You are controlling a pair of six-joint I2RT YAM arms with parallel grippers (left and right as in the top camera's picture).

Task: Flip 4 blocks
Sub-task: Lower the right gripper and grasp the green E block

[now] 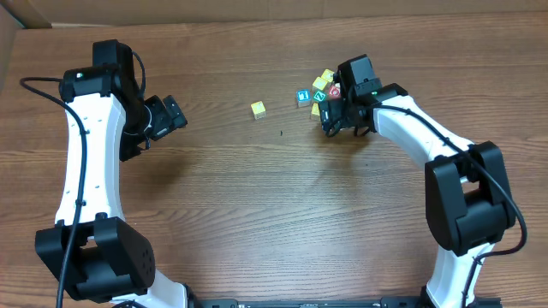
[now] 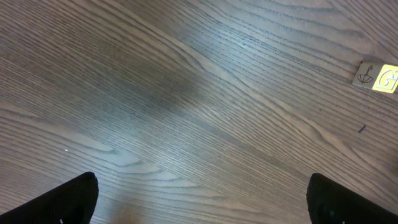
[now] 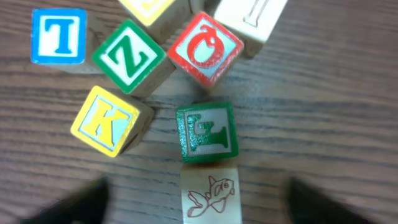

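On the table (image 1: pixel 257 197), both wrists resolve blocks' (image 3: pixel 129 56) letters

We look down on a tabletop (image 1: pixel 257 214) of dark brown wood grain, its lines running side to side in the overhead view and slanting across the left wrist view. Soft, even light falls on it, leaving faint blurred shadows and a dull sheen along the grain. Past its far edge, in the upper left corner, we see a pale tan surface (image 1: pixel 7 38), too little of it showing to tell what it is.
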